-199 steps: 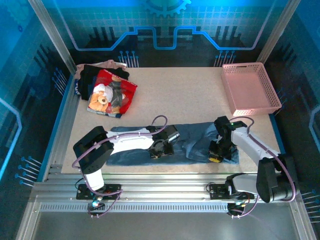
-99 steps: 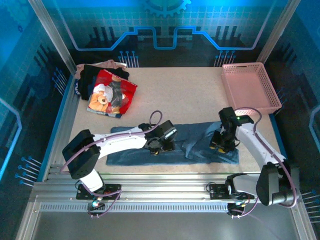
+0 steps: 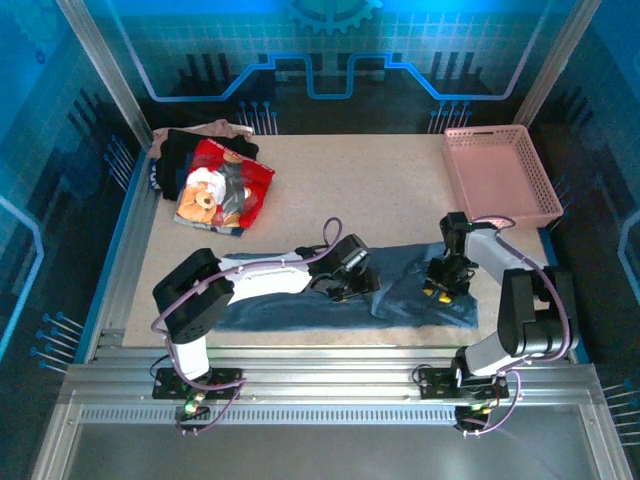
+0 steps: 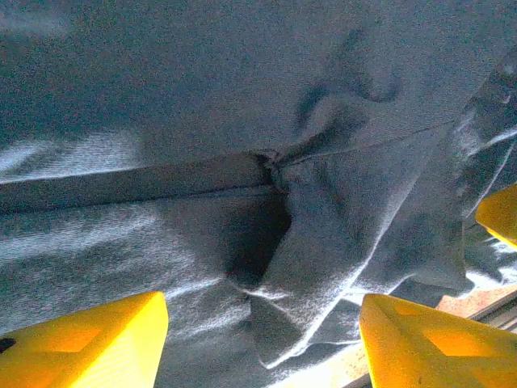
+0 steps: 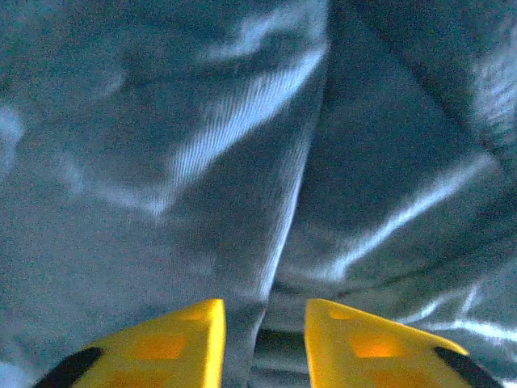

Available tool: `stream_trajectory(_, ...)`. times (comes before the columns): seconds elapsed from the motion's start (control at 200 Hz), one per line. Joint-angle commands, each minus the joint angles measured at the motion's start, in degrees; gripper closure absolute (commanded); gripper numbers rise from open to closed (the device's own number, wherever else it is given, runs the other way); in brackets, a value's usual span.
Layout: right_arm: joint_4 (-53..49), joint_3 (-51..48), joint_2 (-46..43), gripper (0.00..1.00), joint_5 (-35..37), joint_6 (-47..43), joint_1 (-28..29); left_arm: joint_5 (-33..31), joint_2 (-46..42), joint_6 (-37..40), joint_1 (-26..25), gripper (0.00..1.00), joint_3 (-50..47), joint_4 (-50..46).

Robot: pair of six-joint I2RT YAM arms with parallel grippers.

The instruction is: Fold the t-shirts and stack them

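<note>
no readable writing is showing anywhere; the one graphic is a teddy-bear print on the red t-shirt (image 3: 225, 185). that shirt is lying on top of a rumpled pile at ten o'clock on the table (image 3: 350, 190), over a black t-shirt (image 3: 175, 155), with a beige t-shirt (image 3: 215, 128) peeking out behind.

a pink basket (image 3: 500, 180) of lattice plastic is sitting at two o'clock, well apart from the cloth.

the slate-blue t-shirt (image 3: 300, 310) is lying stretched across the near part of the table, at six o'clock, wrinkled and partly folded over itself. both arms are reaching over it and covering parts of it from above.

the left gripper (image 3: 340, 290) is moving just above the cloth near the shirt's middle. in the left wrist view its yellow fingers (image 4: 81, 339) are standing wide apart, holding nothing, with a puckered seam and a loose flap of soft knit between them.

the right gripper (image 3: 437, 292) is working at the shirt's three o'clock end. in the right wrist view its yellow fingers (image 5: 161, 339) are sitting close together with a narrow gap, and a ridge of cloth is running into that gap; whether they are pinching it is unclear.
</note>
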Motion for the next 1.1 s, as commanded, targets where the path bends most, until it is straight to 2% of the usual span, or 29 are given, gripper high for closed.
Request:
stream_trajectory(0.0, 2.7, 3.0, 3.1, 0.77, 2.2, -0.7, -2.1, 1.3, 1.0, -2.1, 0.5, 0.35, -2.4, 2.8)
stream_trajectory(0.075, 3.0, 4.5, 5.0, 0.90, 2.2, -1.1, -3.7, 0.7, 0.8, -2.9, 0.7, 0.35, -4.4, 3.4)
stream_trajectory(0.165, 2.6, 6.3, 5.4, 1.00, 2.6, -2.1, -4.7, -0.8, 0.7, -2.7, 0.8, 0.35, -5.6, 0.9)
stream_trajectory(0.53, 0.2, 8.2, 6.5, 1.00, 5.5, -6.9, -9.1, -2.5, 0.2, -3.2, 1.0, 0.35, -9.6, -0.8)
stream_trajectory(0.65, 1.4, 7.5, 8.3, 1.00, 4.5, -7.4, -10.6, -2.5, 0.3, -3.1, 1.0, 0.35, -9.8, -0.9)
stream_trajectory(0.68, 2.2, 7.3, 8.6, 0.96, 3.4, -7.6, -10.8, -2.4, 0.3, -2.8, 1.0, 0.35, -9.7, -1.1)
stream_trajectory(0.745, 3.0, 7.8, 9.5, 0.73, 0.9, -8.1, -10.9, -2.3, 0.4, -2.2, 1.0, 0.35, -8.9, -1.6)
stream_trajectory(0.78, 2.6, 8.5, 10.0, 0.66, -0.1, -8.4, -10.8, -2.3, 0.3, -1.9, 1.0, 0.35, -8.3, -2.1)
stream_trajectory(0.87, 0.2, 9.8, 8.2, 0.57, 0.2, -9.0, -10.9, -2.3, -1.0, -1.5, 1.0, 0.35, -7.5, -3.3)
stream_trajectory(0.955, -2.7, 10.6, 2.9, 0.51, 1.6, -8.9, -11.3, -3.5, -4.9, -1.7, 1.0, 0.35, -7.4, -5.0)
stream_trajectory(1.096, -4.8, 13.6, -5.9, 0.39, -0.9, -8.3, -10.5, -7.4, -13.2, -0.3, 1.9, 0.33, -6.0, -10.7)
